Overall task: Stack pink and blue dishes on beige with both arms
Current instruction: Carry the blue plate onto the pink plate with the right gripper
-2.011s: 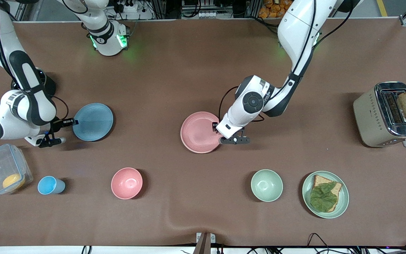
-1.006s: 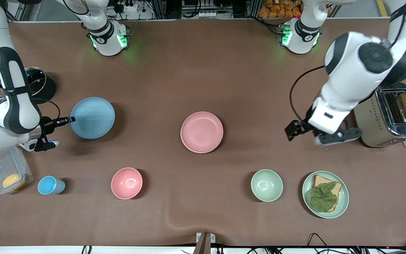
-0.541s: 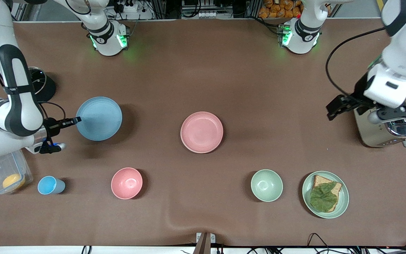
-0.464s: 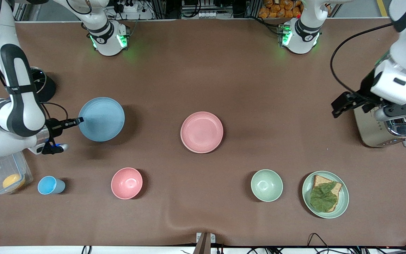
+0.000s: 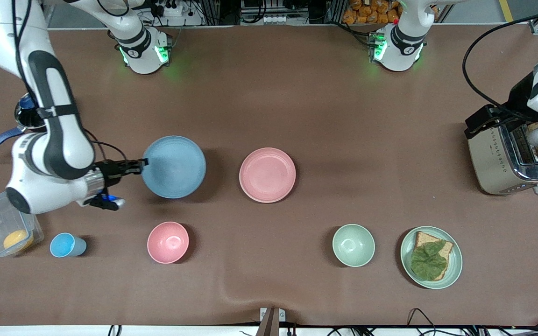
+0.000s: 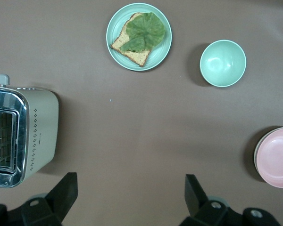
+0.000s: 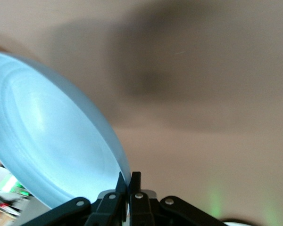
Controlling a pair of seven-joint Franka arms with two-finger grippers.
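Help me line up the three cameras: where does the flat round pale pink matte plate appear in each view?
Front view: pale pink plate mid-table, beside the light blue plate held by the right gripper.
Left wrist view: at the picture's edge, partly cut off.
Right wrist view: not in it.
Shared landmark: the pale green bowl.

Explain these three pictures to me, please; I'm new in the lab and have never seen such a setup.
Two white robot arms work at a brown table. The wide picture looks down from a high camera facing them; the other two come from cameras on each arm's wrist. The right gripper pinches the rim of a blue plate and carries it above the table, beside a pink plate that lies on a beige plate, of which only an edge shows. The left gripper is open, up over the toaster. Also on the table: two bowls, a blue cup, a plate with bread and a leaf, a clear box.
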